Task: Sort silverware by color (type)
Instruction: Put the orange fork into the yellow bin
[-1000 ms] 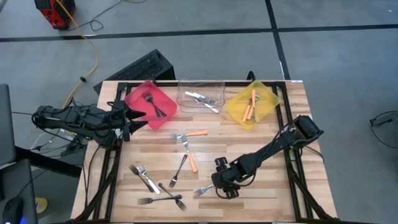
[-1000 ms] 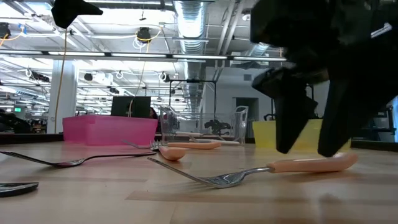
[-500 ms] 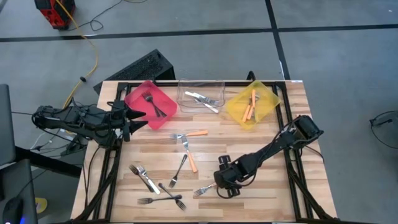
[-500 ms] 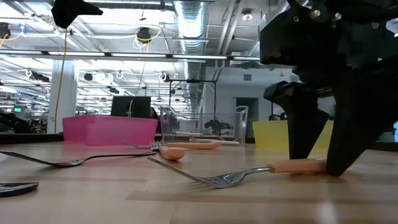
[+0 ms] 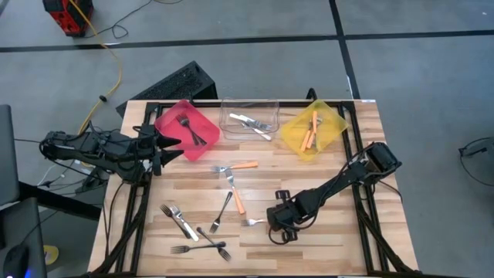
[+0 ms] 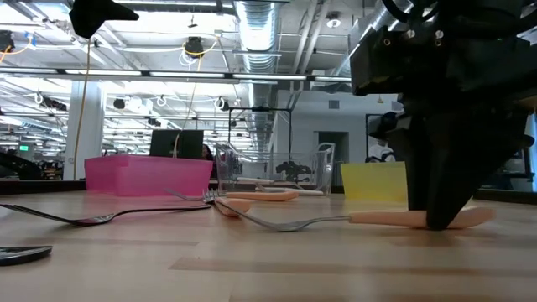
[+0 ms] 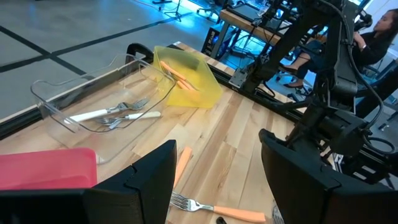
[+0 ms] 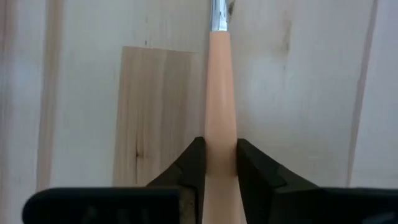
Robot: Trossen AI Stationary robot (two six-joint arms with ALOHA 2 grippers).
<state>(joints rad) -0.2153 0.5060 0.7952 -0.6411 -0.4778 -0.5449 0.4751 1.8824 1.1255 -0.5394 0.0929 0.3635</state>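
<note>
Near the bench's (image 5: 347,239) front edge, right gripper (image 8: 216,163) down on the wood, fingers (image 8: 193,163) pinched tight on an orange-handled fork (image 8: 219,81) lying flat, tines toward the left edge; left gripper (image 5: 171,147) parked beside the red bin (image 5: 202,147), fingers (image 7: 149,180) spread, holding nothing

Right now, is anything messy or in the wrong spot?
Yes. Loose forks lie scattered on the wooden table, outside the bins. The right gripper pinches an orange-handled fork lying flat there. Nothing looks broken or spilled.
</note>
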